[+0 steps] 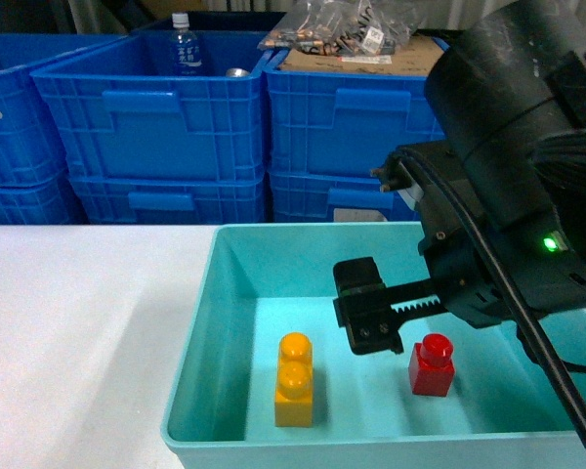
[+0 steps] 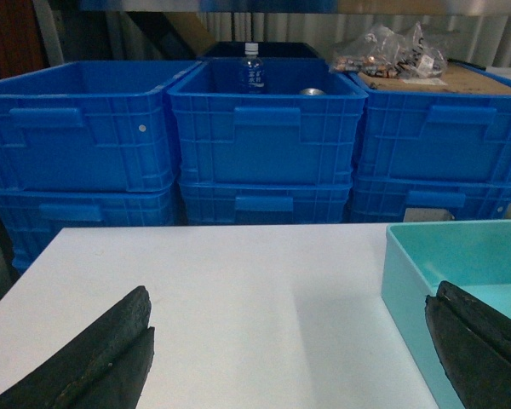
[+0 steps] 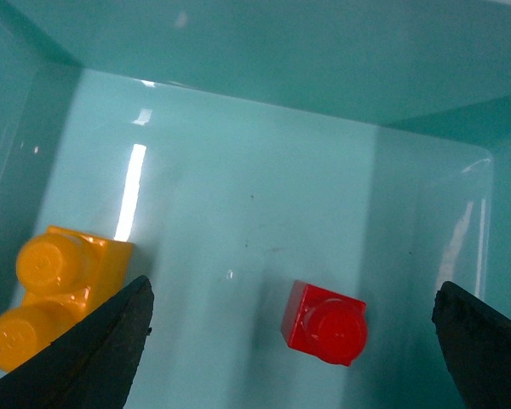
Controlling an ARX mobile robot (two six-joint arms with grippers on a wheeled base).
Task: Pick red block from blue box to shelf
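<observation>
My right end effector (image 3: 294, 341) hangs spread apart inside the blue box (image 1: 190, 347), the red block (image 3: 326, 323) below its fingers; my left end effector (image 2: 289, 349), also spread, hovers above the table (image 2: 238, 298).

Yellow block (image 1: 294, 380), 2 studs, upright, lying lengthwise toward camera. White table (image 1: 78, 332). Behind it, dark blue ribbed crates (image 2: 264, 128) stacked 2 high, 3 stacks abreast in the left wrist view. Middle top crate: bottle (image 2: 252, 68), white cap, blue label. Right top crate: cardboard sheet (image 1: 361, 57) under a clear bag (image 1: 342, 24) of small parts.
</observation>
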